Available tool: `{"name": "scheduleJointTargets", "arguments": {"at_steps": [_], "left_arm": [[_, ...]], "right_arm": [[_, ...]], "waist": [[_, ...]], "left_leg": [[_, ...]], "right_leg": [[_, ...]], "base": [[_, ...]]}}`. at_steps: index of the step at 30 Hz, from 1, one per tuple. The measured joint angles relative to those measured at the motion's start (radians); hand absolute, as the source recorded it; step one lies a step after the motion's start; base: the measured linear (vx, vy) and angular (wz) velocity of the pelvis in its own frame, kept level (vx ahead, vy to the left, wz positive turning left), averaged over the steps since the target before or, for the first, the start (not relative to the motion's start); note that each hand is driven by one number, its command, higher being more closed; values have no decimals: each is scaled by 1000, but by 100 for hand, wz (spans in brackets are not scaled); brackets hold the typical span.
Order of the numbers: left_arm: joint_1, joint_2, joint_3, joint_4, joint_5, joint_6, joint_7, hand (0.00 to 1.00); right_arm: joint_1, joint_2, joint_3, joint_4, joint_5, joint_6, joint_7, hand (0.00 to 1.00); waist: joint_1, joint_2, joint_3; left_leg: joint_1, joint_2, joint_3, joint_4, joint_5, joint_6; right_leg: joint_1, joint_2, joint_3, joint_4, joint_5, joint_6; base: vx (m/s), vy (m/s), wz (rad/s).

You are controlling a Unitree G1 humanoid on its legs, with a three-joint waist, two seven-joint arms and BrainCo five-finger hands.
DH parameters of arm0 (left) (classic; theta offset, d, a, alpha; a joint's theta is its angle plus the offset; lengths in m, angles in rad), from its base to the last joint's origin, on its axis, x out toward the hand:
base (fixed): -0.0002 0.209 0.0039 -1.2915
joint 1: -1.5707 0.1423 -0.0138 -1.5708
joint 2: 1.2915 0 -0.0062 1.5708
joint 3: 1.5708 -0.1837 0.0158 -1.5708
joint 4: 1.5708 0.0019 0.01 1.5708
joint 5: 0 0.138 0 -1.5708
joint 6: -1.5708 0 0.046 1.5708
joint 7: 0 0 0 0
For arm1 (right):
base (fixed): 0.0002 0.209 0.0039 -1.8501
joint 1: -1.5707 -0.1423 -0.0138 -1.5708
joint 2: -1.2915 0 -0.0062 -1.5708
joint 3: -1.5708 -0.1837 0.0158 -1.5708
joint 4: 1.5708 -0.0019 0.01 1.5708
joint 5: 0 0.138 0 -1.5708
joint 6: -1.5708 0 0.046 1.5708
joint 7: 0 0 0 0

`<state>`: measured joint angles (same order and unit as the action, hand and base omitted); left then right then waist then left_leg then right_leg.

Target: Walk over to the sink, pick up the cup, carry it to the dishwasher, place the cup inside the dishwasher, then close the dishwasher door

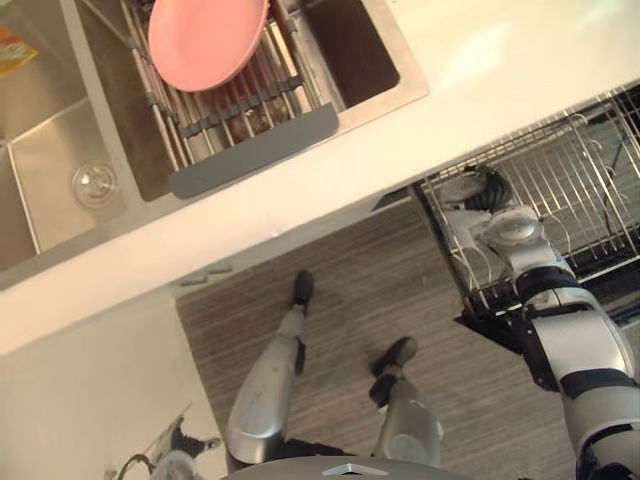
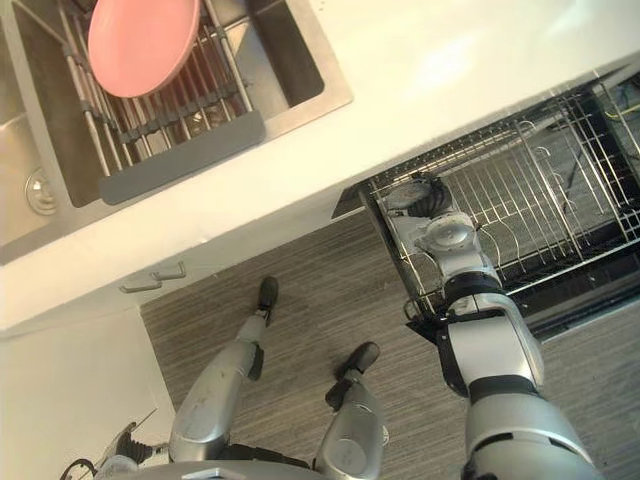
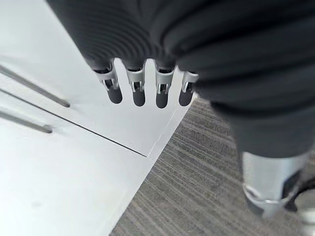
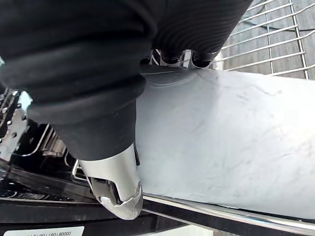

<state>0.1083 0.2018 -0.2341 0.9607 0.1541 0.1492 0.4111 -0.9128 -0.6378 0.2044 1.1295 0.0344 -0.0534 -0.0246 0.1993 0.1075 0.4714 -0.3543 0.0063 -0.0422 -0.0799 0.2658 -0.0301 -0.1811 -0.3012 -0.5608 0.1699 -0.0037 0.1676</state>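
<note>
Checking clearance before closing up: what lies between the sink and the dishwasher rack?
Bare white countertop lies between the sink and the dishwasher rack, in both eye views.

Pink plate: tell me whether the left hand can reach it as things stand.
Probably not. The left hand hangs low and open by the white cabinet, while the pink plate sits up on the sink rack beyond the counter.

Bright, diffuse overhead light. Countertop (image 1: 500, 70) glares near white, surface detail lost. Sink basin (image 1: 355, 45) walls in shade. Dishwasher (image 2: 590, 285) dark beneath its rack (image 2: 530, 190). Shadows soft.
</note>
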Motion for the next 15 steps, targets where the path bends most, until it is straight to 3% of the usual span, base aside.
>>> {"name": "scheduleJointTargets", "arguments": {"at_steps": [2, 5, 6, 9, 12, 15], "left_arm": [[-25, -11, 28, 2, -96, -40, -1, 0], [-52, -36, 66, 8, -136, -73, -5, 0], [-62, -45, 81, 12, -158, -87, -7, 0], [-75, -55, 90, 15, -205, -121, -7, 0], [-90, -74, 119, 23, -324, -162, -5, 0], [-114, -95, 149, 34, -389, -196, -4, 0]], "right_arm": [[-3, 1, -12, 8, -1, 15, -5, 100], [-10, 4, -30, 8, -1, 16, -19, 100], [-10, 7, -31, 8, -3, 19, -30, 0], [-20, 25, -32, 10, -3, 41, -52, 0], [-23, 38, -41, 28, -3, 72, -67, 0], [-22, 47, -65, 27, -2, 75, -92, 0]], "waist": [[1, 0, 0], [6, 0, 2], [7, -1, 2], [7, -1, 2], [7, 2, 5], [6, 6, 7]], "left_leg": [[-11, -2, -17, 0, 3, -5], [-22, 0, -21, 0, 9, -4], [-22, 0, -23, 0, 10, -5], [-29, 5, -23, 0, 14, -11], [-31, 8, -23, 0, 15, -16], [-34, 11, -25, 0, 16, -22]], "right_leg": [[-15, -7, 0, 33, -25, -1], [-37, -13, 3, 69, -43, 0], [-44, -17, 5, 86, -52, -2], [-67, -23, 12, 124, -76, -8], [-85, -27, 25, 154, -95, -14], [-98, -30, 28, 177, -106, -8]], "base": [[9, -79, 23], [-8, -71, 7], [-17, -80, 3], [-38, -86, -1], [-55, -82, -2], [-56, -77, 1]]}}
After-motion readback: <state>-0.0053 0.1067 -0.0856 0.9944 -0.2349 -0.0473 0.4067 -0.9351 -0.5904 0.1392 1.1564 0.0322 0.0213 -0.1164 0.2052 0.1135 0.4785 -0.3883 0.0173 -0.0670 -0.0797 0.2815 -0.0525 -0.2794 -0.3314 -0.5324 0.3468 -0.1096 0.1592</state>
